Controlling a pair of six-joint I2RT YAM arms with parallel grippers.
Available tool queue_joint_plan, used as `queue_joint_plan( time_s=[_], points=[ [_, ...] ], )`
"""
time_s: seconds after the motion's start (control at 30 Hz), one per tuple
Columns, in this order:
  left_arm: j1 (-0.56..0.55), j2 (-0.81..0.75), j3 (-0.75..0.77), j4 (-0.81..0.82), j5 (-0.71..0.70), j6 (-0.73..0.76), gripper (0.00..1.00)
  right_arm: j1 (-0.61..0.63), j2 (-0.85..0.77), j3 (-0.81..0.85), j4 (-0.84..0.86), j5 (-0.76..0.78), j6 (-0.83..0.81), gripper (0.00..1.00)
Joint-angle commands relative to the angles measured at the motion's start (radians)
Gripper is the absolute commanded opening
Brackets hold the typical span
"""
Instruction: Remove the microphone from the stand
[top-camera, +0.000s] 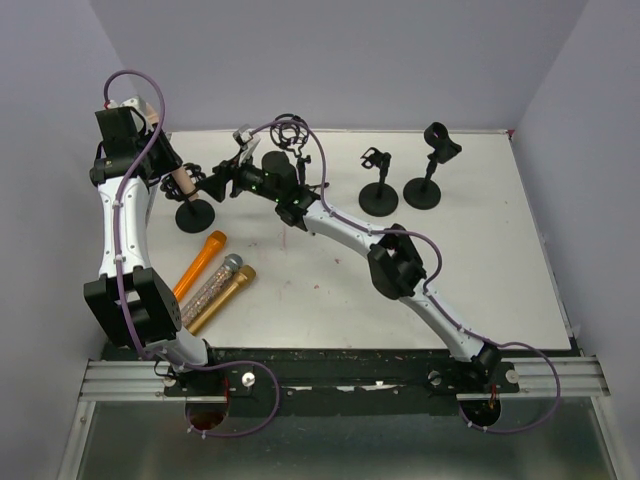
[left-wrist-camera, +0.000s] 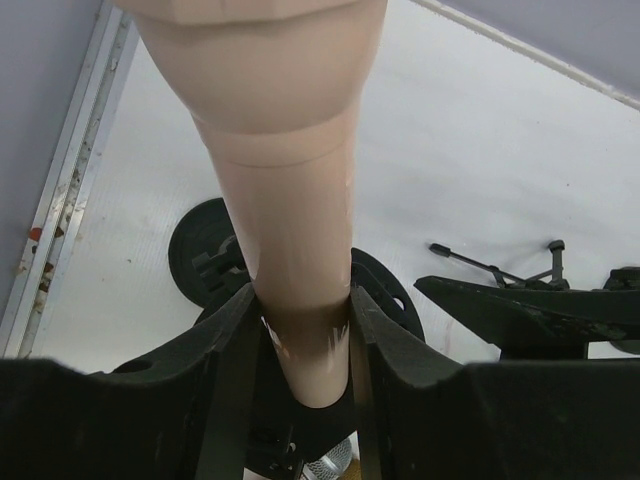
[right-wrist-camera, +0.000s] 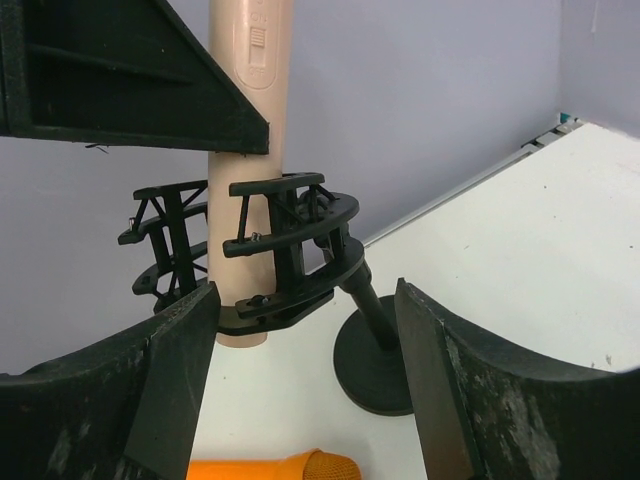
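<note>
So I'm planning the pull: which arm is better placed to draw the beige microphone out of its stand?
Left. The left gripper is clamped on the microphone. The right gripper is open, facing the clip, so it is better suited to steadying it.

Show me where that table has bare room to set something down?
Widest bare patch: the table's near right, bordered by the right arm, the empty stands and the right edge. A smaller one: front centre, between the three loose microphones and that arm. Back left is crowded: the left gripper and right gripper meet at the stand holding the pink microphone.
</note>
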Motion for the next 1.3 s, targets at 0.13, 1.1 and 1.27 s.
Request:
queue_joint_plan(
  time_s=[0.13, 1.1, 1.27],
  points=[
    [0.009, -0.037, 0.007, 0.001, 0.069, -0.002, 0.15, 0.015, 0.034, 0.003, -0.013, 0.038, -0.031, 0.75],
    [-0.002, -0.245, 0.196, -0.013, 0.409, 0.306, 0.00, -0.091, -0.239, -0.074, -0.014, -0.299, 0.006, 0.95],
    [-0.002, -0.333, 0.131, -0.163, 0.670, 0.582, 0.01, -0.201, -0.444, -0.447, -0.020, -0.544, 0.012, 1.00]
  ],
)
